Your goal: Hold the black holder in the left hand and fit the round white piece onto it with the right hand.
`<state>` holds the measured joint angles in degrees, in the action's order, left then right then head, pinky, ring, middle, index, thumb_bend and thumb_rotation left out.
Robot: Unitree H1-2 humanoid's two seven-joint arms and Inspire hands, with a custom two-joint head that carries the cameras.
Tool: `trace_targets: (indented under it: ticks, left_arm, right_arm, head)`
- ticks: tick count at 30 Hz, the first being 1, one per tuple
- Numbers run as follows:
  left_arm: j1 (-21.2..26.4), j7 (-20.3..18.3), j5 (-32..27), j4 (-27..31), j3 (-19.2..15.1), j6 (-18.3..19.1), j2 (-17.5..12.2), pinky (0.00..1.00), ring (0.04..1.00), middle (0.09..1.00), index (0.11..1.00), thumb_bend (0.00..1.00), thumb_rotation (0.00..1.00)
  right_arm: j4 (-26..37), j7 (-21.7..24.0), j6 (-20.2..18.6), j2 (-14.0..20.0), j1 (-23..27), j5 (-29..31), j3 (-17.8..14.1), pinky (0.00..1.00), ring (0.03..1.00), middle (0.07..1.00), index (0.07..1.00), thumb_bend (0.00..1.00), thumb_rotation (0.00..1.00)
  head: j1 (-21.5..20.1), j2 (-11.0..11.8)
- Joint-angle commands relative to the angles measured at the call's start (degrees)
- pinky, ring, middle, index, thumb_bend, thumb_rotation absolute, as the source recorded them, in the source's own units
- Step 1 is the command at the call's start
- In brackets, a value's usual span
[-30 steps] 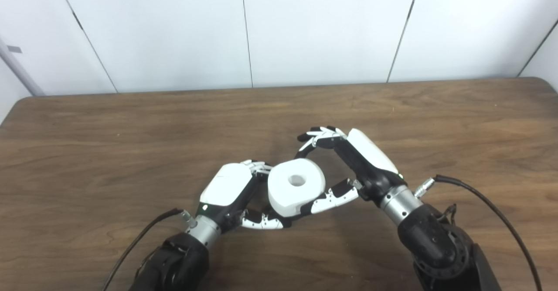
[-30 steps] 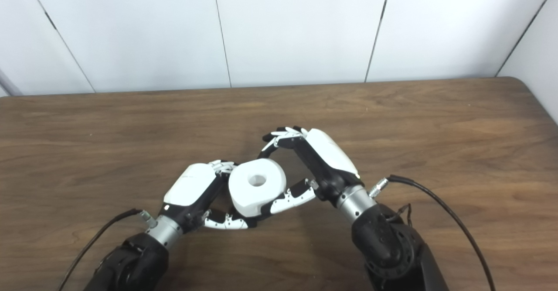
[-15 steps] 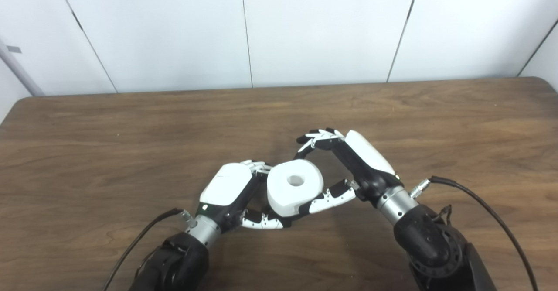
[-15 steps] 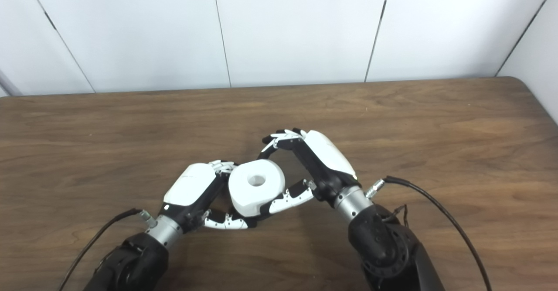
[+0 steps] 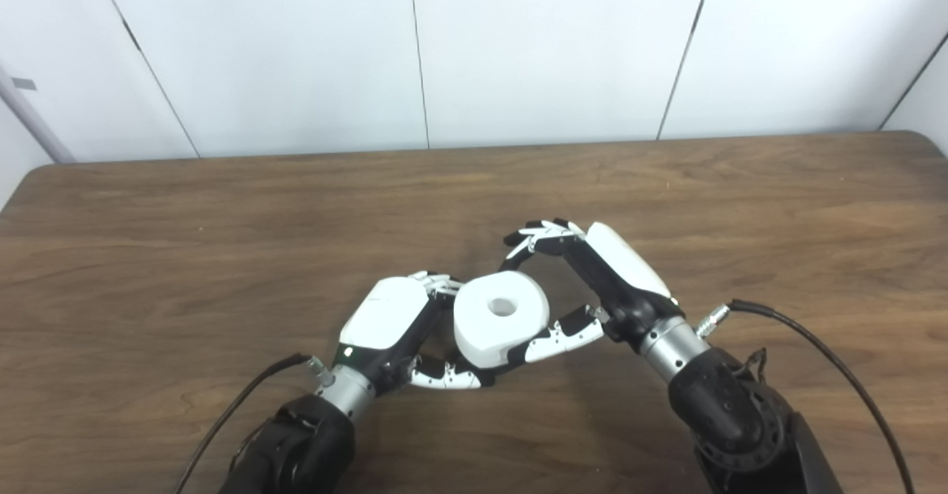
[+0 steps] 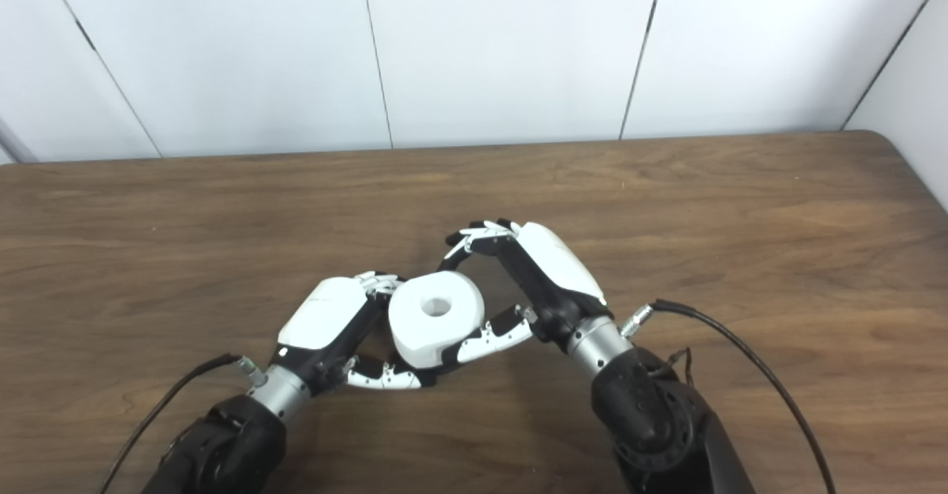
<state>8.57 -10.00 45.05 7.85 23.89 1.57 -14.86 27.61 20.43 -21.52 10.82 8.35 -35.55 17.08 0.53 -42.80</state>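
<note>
Left hand (image 5: 389, 320), in the left eye view, lies low over the wooden table (image 5: 185, 242) with its white back plate up; its fingers (image 5: 437, 283) curl against the left side of the round white piece (image 5: 502, 318) and its thumb (image 5: 448, 379) reaches under the piece's near lower edge. What the left hand grips cannot be determined, because the black holder is hidden behind the piece and the hand. The round white piece is a thick disc with a central hole (image 5: 503, 306), hole facing up and slightly toward the camera, positioned between the two hands near the table's middle. Right hand (image 5: 603, 279) stands half open: its thumb (image 5: 559, 335) presses the piece's right lower side, while its index finger reaches down to the piece's far rim and its other fingers (image 5: 541, 231) arch above and behind the piece, apart from it. A black cable (image 5: 815, 342) leaves the right wrist. In the right eye view, the left hand (image 6: 326, 324) again contacts the piece's (image 6: 435, 320) left side, thumb beneath. The right hand (image 6: 544, 272) shows the same posture, thumb (image 6: 496, 338) touching the piece and index fingertip at its far rim. White wall panels (image 6: 489, 49) stand behind the table.
</note>
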Motion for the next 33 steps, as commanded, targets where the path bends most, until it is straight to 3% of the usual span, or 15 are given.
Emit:
trace_targets:
  ticks: [1, 11, 12, 13, 16, 20, 24, 33]
  left_arm:
    - [-0.19, -2.06, 0.48, -0.22, 0.81, 0.24, -0.36, 0.9, 0.832, 0.772, 0.484, 0.52, 0.06]
    - [-0.17, -2.43, 0.42, -0.02, 0.68, 0.72, -0.35, 0.9, 0.835, 0.775, 0.484, 0.52, 0.05]
    - [-0.19, -2.41, 0.42, -0.05, 0.67, 0.74, -0.34, 0.91, 0.835, 0.775, 0.484, 0.52, 0.05]
    - [-0.2, -2.42, 0.4, -0.07, 0.65, 0.78, -0.33, 0.91, 0.835, 0.775, 0.484, 0.52, 0.05]
    - [-0.16, -2.6, 0.47, -0.07, 0.66, 0.92, -0.38, 0.91, 0.836, 0.776, 0.484, 0.52, 0.06]
    - [-0.16, -2.39, 0.21, -0.26, 0.61, 0.59, -0.44, 0.91, 0.835, 0.775, 0.484, 0.52, 0.05]
    - [-0.09, -2.05, 0.15, -0.53, 0.59, 0.11, -0.49, 0.9, 0.831, 0.77, 0.484, 0.52, 0.05]
    - [-0.02, -2.36, 0.17, -0.45, 0.61, 0.19, -0.66, 0.9, 0.834, 0.773, 0.484, 0.52, 0.05]
  right_arm:
    - [0.95, -0.34, 1.62, 0.33, 1.84, -0.11, -0.12, 1.0, 0.925, 0.814, 0.487, 0.53, 0.14]
    - [1.2, 1.35, 0.07, 1.15, 2.39, -0.49, 0.34, 1.0, 0.934, 0.824, 0.491, 0.52, 0.15]
    - [1.2, 1.55, 0.07, 1.23, 2.36, -0.48, 0.32, 1.0, 0.934, 0.825, 0.533, 0.76, 0.2]
    - [1.25, 1.78, -0.01, 1.33, 2.36, -0.56, 0.33, 1.0, 0.935, 0.827, 0.562, 0.9, 0.23]
    - [1.41, 2.28, -0.37, 1.43, 2.39, -0.83, 0.35, 1.0, 0.939, 0.834, 0.588, 0.99, 0.25]
    - [1.43, 3.1, -0.68, 1.77, 2.6, -1.88, 0.71, 1.0, 0.942, 0.847, 0.636, 1.0, 0.26]
    - [1.54, 4.64, -1.08, 2.44, 3.1, -3.48, 1.31, 0.99, 0.947, 0.868, 0.742, 1.0, 0.31]
    - [1.68, 5.01, -1.43, 2.34, 2.99, -3.48, 0.86, 0.98, 0.95, 0.892, 0.8, 1.0, 0.34]
  head:
    - [0.0, -0.01]
    - [-0.3, 0.16]
    - [-0.34, 0.2]
    - [-0.34, 0.2]
    - [-0.34, 0.2]
    - [-0.57, 0.28]
    - [-0.57, 0.28]
    - [-0.72, 0.43]
